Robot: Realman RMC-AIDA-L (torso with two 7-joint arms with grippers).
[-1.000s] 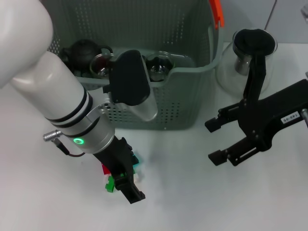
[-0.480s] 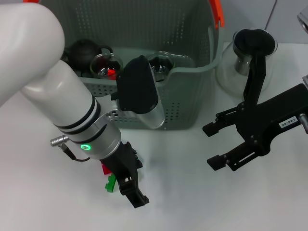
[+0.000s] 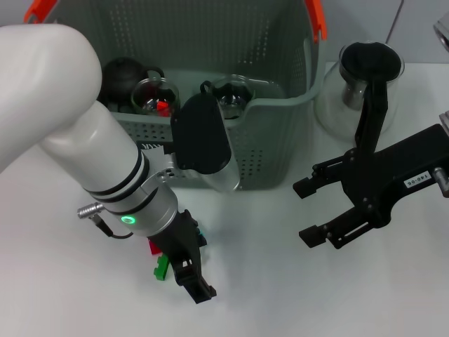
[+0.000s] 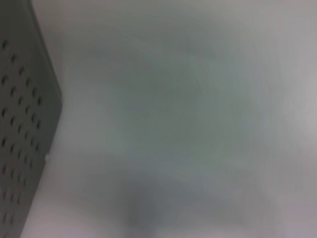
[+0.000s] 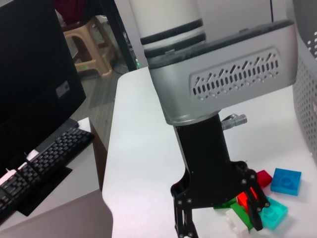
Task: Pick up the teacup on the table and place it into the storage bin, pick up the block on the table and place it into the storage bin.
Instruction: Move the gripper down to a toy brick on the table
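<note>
— Creeping along, isn't it? Since a second ago the left arm has slid a little toward the right edge of the surface point(image 3: 280, 295) and uncovered more of the storage bin point(image 3: 273, 147).

— Right, and the left end effector point(image 5: 218, 219) has stayed low beside the blocks point(image 5: 267, 198), toward the near edge of the surface, left of the middle. Its fingers point(image 5: 182, 220) are spread beside the cluster; nothing is pinched yet.

— So no block is lifted. The blocks lie just as they did.

— I'd say the block half of the job is not yet at the grasp. The right end effector point(image 3: 309, 210) has drifted slightly toward the middle, hanging over the right side of the surface, released and empty.

— Count for me?

— One storage bin, at the far edge. Inside it, one dark teapot point(image 3: 121, 76) and two glass cups point(image 3: 151, 100), one showing something red inside. If the teacup is one of those, that half looks done.

— And outside the bin?

— One glass jug point(image 3: 351, 91) near the far right corner. Blocks: two red, one blue, one teal, one green, one white. Six, I think, though the fingers hide part of the heap, so there may be more.
</note>
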